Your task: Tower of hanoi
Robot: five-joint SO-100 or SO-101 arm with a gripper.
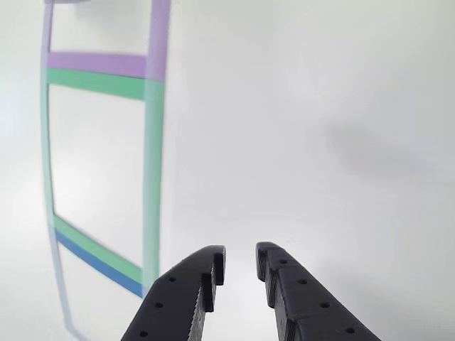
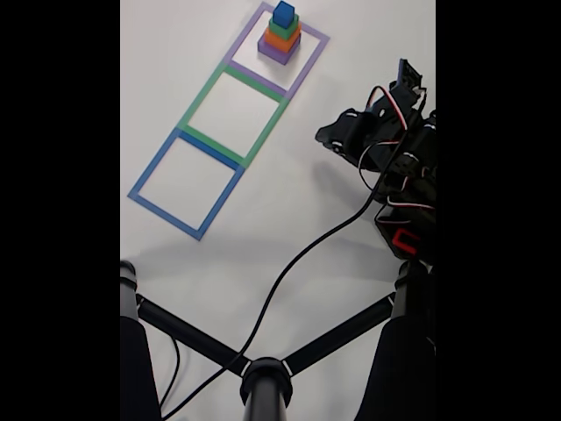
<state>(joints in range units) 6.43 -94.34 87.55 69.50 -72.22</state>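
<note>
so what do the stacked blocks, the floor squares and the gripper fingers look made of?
Stacked blocks: likely foam or soft plastic; matte, flat colour, no glare, though small in the fixed view. Floor squares: coloured tape, thin flat strips overlapping at corners on the white table. Gripper fingers: black rigid plastic, probably 3D-printed; dull sheen, ribbed inner faces, small round holes.

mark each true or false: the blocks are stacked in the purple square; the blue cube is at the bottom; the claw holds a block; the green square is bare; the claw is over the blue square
1. The blocks are stacked in the purple tape square: true.
2. The blue cube is at the bottom: false, it tops the stack.
3. The claw holds a block: false, nothing sits between its fingers.
4. The green tape square is bare: true.
5. The claw is over the blue tape square: false, it is to the right of the squares in the fixed view.
</note>
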